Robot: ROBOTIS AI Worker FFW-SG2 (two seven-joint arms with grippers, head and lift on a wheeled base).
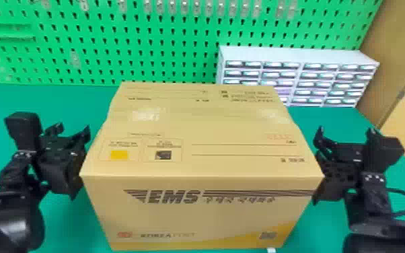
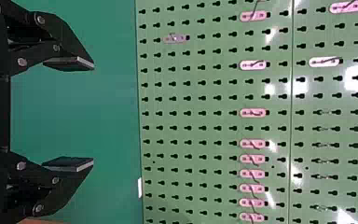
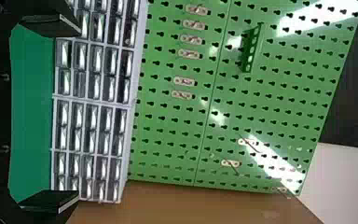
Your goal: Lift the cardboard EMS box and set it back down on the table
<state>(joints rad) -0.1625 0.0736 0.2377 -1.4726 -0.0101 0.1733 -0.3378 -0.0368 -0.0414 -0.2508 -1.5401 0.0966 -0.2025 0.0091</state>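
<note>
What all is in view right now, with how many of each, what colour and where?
EMS box: one, cardboard brown, centre of the head view
Table: one, green, behind and either side of the box
Pegboard: green, upright behind the table
Hangers: many, pale or pinkish, on the pegboard
Slotted rack: one, green, on the pegboard
Drawer cabinet: one, pale with many small drawers, far right
Panelling: brown, beyond the cabinet
Small piece: one, white, by the box's near bottom edge
Left gripper: one, black, open, left of the box
Right gripper: one, black, open, right of the box
</note>
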